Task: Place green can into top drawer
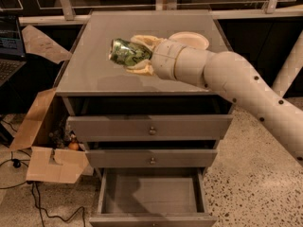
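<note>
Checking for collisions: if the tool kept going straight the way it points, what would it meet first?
The tool, shut on the green can above the cabinet top, points left; that way looks free as far as shown, though depth is unclear.

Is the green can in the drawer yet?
Not yet. Done: the gripper has the green can grabbed in its jaws, and the top drawer looks pulled out a bit. Now: the can hangs sideways above the cabinet top. Left: lower it into the drawer and let go.
</note>
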You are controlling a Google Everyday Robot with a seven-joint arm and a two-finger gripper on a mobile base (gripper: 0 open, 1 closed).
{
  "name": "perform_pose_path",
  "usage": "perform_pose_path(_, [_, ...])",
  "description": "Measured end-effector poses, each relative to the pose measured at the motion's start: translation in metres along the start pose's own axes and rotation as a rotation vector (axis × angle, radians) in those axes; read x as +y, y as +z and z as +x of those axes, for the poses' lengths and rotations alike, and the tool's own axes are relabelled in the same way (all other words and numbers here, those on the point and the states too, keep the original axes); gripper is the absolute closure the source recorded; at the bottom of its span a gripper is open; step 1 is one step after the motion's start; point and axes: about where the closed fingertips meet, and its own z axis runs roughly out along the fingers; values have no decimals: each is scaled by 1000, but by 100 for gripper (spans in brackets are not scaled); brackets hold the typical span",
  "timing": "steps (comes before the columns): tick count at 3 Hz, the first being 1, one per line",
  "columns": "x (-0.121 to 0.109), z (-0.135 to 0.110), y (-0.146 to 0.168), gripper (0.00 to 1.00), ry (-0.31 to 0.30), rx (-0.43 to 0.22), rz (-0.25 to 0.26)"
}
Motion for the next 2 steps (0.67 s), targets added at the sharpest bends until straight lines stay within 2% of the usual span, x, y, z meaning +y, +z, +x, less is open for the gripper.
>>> perform_pose_path(1, [-6, 17, 14, 100, 37, 7, -6])
perform_pose_path(2, [-1, 35, 24, 100, 83, 37, -11])
